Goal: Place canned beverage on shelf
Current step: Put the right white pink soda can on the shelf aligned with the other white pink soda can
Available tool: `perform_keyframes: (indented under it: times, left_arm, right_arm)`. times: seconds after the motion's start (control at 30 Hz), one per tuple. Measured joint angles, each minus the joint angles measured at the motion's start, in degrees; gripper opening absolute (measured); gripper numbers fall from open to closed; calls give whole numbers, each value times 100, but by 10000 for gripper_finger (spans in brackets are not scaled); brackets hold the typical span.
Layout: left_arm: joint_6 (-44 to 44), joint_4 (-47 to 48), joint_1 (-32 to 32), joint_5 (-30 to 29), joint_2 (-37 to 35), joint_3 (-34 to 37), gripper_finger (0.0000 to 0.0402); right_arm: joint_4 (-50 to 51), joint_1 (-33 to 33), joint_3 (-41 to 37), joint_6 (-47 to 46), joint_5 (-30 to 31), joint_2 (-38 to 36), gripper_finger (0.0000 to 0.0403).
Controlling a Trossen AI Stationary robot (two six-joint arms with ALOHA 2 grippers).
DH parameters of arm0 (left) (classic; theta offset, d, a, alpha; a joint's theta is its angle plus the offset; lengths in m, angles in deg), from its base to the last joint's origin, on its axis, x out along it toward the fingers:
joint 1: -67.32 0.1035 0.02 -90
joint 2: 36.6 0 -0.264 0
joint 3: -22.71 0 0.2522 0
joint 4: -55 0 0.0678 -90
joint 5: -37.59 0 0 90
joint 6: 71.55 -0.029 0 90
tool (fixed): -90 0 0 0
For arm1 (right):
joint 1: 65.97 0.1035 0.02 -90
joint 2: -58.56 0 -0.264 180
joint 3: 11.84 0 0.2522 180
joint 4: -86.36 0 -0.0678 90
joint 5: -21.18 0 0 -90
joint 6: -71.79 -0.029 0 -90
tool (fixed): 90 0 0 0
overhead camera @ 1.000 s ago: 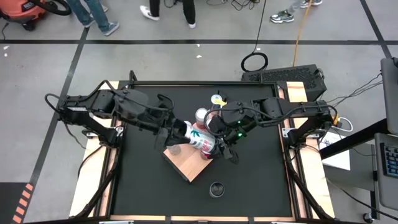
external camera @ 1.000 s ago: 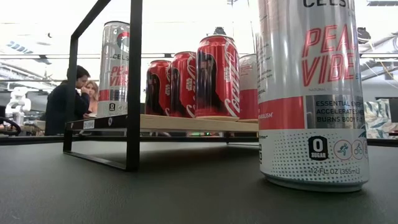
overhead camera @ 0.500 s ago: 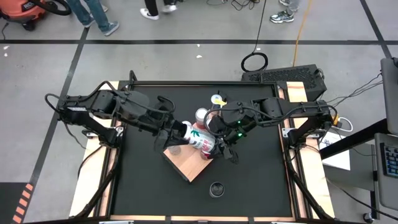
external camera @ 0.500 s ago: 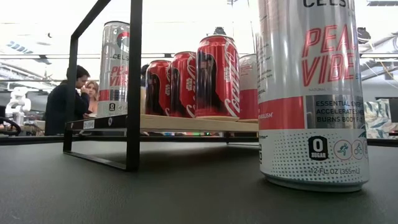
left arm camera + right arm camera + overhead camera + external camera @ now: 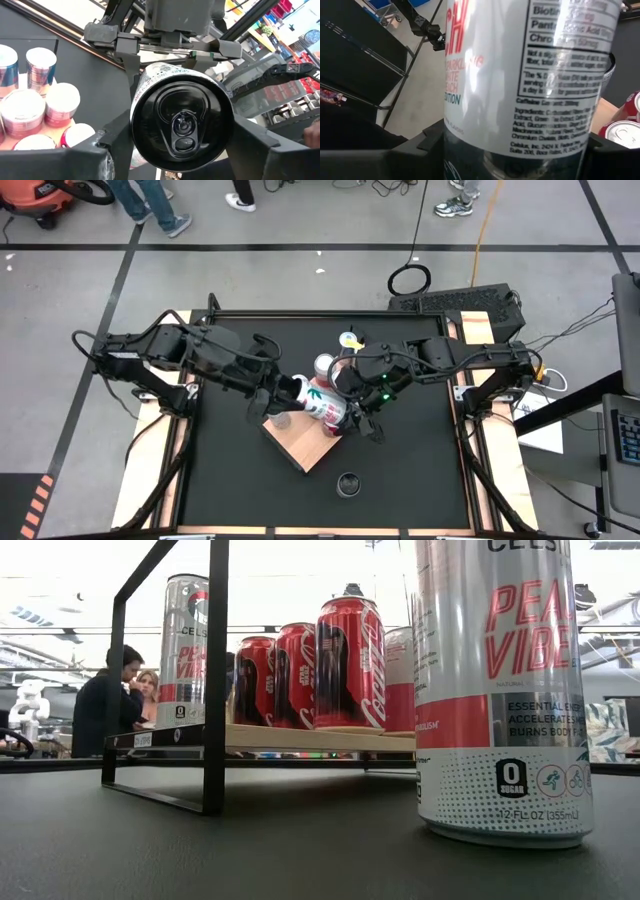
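A white-and-red beverage can (image 5: 320, 404) lies level in the air over the wooden shelf (image 5: 300, 445), held between both arms. My left gripper (image 5: 284, 392) is shut on its top end, and the black lid (image 5: 181, 126) faces the left wrist camera. My right gripper (image 5: 347, 410) is shut on its other end. Several red cans (image 5: 320, 665) and a tall silver can (image 5: 185, 650) stand upright on the shelf (image 5: 300, 737). My left gripper holds the can's side wall at its top end (image 5: 137, 131) between its two fingers (image 5: 112, 145). The fingers come level from the table's left and lie along the can. The can is lifted clear and lies on its side. My right gripper pinches the can's side wall near its bottom end (image 5: 470, 135) between its two fingers (image 5: 422, 145). They come from the table's right, slanting a little down, and lie along the can. The can stays clear of the shelf.
A tall silver-and-red can (image 5: 500, 690) stands on the black tabletop near the front edge, seen from above as a dark ring (image 5: 348, 483). A yellow-topped can (image 5: 350, 340) stands at the far side. The shelf's black frame (image 5: 215, 670) rises at its corner. People stand beyond the table.
My left gripper has shut on the can's top end. Both arms and the can have kept their place.
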Motion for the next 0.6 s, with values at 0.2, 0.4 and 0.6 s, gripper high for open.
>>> perform_keyframes:
  times: [0.2, 0.4, 0.6]
  left_arm:
    - [148, -17, 2, 37, 5, 4, 244]
    - [342, 39, -4, 47, 17, 22, 244]
    - [590, 67, -10, 45, 17, 22, 244]
  right_arm:
    - [57, 4, 0, -125, -20, -13, 249]
    - [604, 4, 9, -485, -7, -90, 306]
    - [1002, 7, 9, -499, -7, -86, 350]
